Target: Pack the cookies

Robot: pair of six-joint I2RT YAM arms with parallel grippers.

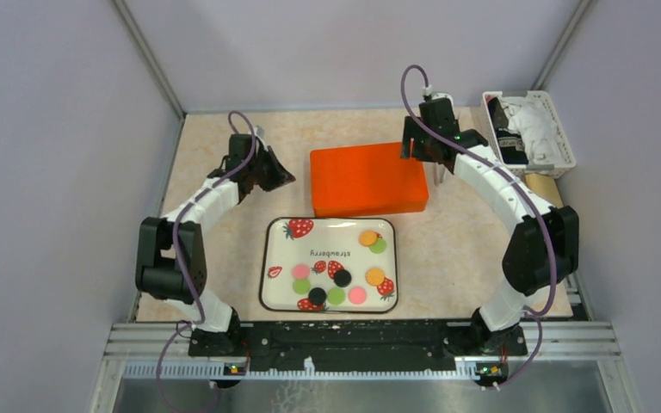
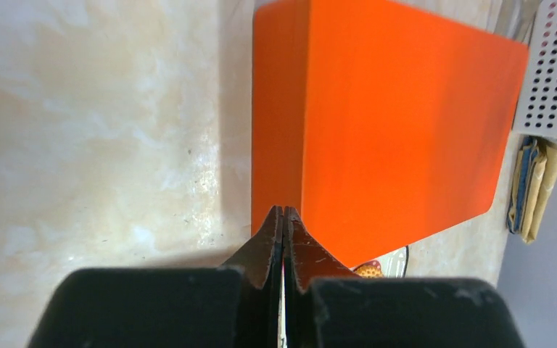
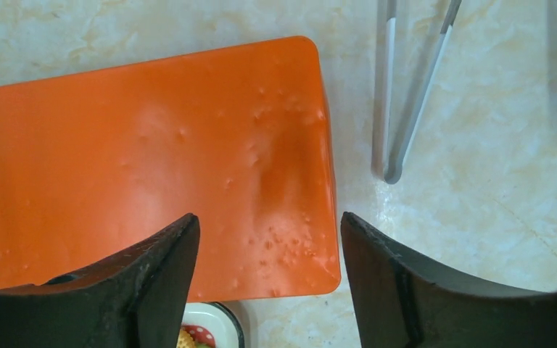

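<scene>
Several cookies (image 1: 342, 278) lie flat (faces up) on tray (image 1: 336, 231).

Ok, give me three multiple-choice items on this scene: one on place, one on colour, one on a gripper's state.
1. The cookies lie: A in a white basket; B on the strawberry tray; C on the bare tabletop.
2. The closed box behind the tray is: A blue; B orange; C white.
3. The right gripper is: A open; B shut on a cookie; C shut on tongs.
Answers: B, the discs sit on the printed tray; B, its lid is plain orange; A, the wrist view shows its jaws well apart.
</scene>
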